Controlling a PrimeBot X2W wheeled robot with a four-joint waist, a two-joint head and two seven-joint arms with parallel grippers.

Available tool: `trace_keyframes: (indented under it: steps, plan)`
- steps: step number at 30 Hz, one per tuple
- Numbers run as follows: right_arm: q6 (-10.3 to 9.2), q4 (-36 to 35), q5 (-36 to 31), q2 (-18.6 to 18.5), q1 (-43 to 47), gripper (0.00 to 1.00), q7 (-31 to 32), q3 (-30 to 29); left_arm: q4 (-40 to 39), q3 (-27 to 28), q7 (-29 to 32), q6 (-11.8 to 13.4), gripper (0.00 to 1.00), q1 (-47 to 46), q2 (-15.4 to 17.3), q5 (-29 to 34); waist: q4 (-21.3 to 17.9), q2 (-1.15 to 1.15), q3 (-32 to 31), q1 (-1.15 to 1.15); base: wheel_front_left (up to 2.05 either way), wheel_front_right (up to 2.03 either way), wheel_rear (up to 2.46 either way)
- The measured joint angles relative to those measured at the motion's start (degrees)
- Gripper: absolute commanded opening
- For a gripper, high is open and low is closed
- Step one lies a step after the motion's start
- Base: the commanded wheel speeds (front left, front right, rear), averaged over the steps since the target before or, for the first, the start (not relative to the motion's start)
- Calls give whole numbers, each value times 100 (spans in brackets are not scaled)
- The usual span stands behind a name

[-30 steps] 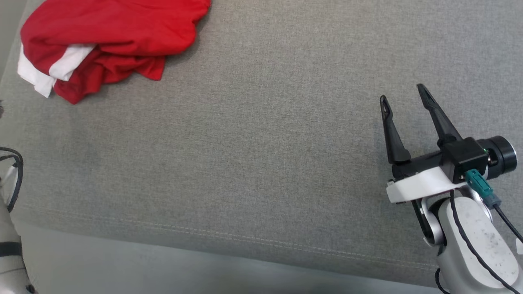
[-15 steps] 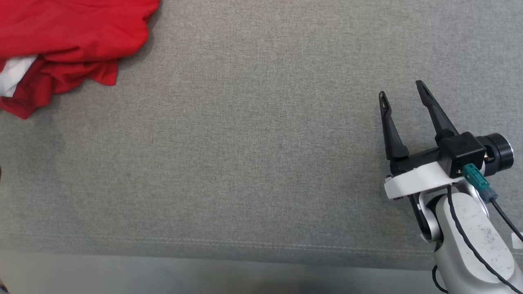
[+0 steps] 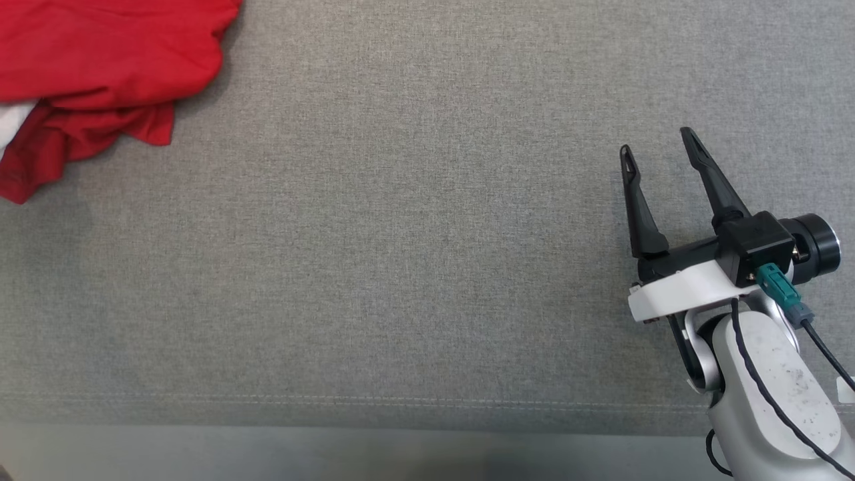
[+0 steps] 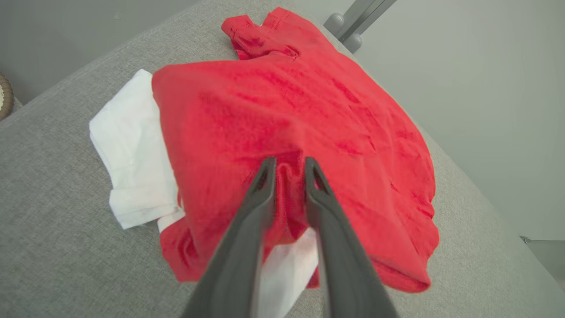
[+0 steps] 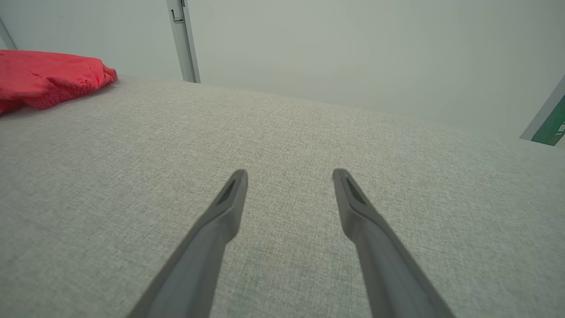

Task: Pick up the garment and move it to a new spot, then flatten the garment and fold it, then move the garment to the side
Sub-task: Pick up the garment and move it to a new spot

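Observation:
The garment (image 3: 100,60) is a crumpled red piece with white parts, lying at the far left of the grey cushion. In the left wrist view the garment (image 4: 287,101) lies bunched under my left gripper (image 4: 288,164), whose fingers are pinched on a raised ridge of the red cloth. My right gripper (image 3: 657,143) hovers over bare cushion at the right, open, with nothing between its fingers. The right wrist view has that gripper (image 5: 290,173) low above the fabric and the garment (image 5: 48,77) far off to the left.
The grey upholstered cushion (image 3: 401,267) ends in a stitched front edge (image 3: 401,401) with pale floor below it. Grey metal posts (image 4: 353,22) stand beyond the garment. A wall lies behind the cushion, with a post (image 5: 183,39) and a green panel (image 5: 551,123).
The whole head picture has shifted, so the garment now sits further left and the cushion seam lower and level. The right gripper keeps its pose, still open.

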Motion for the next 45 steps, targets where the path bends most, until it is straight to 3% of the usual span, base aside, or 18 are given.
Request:
trace_keyframes:
  steps: [14, 27, 36, 45]
  plan:
    - [-25, 85, 57, 15, -2, 100, 0, -122, -301, -697, -237, -385, 0, -580, 0, 377, 72, 0, -186, 0, 0, 0, 0]
    - [-22, 241, 275, 213, 13, 100, 0, -3, -1032, -1323, -283, -453, 0, -916, -165, 545, 115, 0, -674, 0, 0, 0, 0]
    - [-23, 303, 361, 299, 159, 100, 0, 19, -1696, -2034, -98, -453, 0, -918, -491, 413, -119, 0, -1000, 0, 0, 0, 0]
    - [-68, 314, 409, 345, 351, 100, 0, 0, -2083, -2292, 10, -454, 0, -671, -515, 105, -517, 0, -1328, 0, 0, 0, 0]
